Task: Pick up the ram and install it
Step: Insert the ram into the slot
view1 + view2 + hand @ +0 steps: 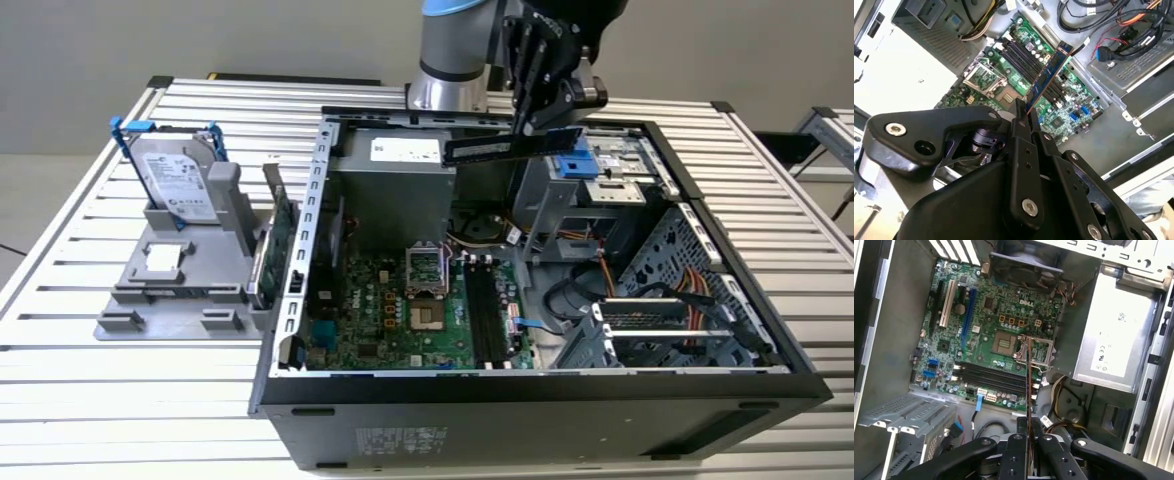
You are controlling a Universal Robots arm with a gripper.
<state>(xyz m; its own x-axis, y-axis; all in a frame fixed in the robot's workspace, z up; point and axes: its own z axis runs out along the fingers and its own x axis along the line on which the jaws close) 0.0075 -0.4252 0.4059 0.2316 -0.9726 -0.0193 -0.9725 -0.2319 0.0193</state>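
Exterior view coverage places the gripper (545, 128) over the far part of the open computer case (534, 410), which lies on a slatted table (134, 400). Its fingers are closed tightly on the ram (481, 150), which is gripped near the middle of its length. The stick is held nearly level, well above the motherboard (400, 310) and apart from everything inside the case. Its length juts out to both sides of the fingers, with only the tip at the exterior view's left in front of the grey power supply's edge.

In the second wrist view, the ram (1049, 75) is seen reaching out from the closed gripper (1026, 117) over the memory slots (1026, 57), with clear space between them. In the first wrist view, the ram (1028, 385) is seen edge-on as a thin line rising from the gripper (1029, 432) across the slots (986, 377). It appears to lie crosswise to the slots, though this is hard to judge.

At the exterior view's left, outside the case, a silver hard drive (174, 180) with blue rails is propped upright on a grey stand (174, 290).
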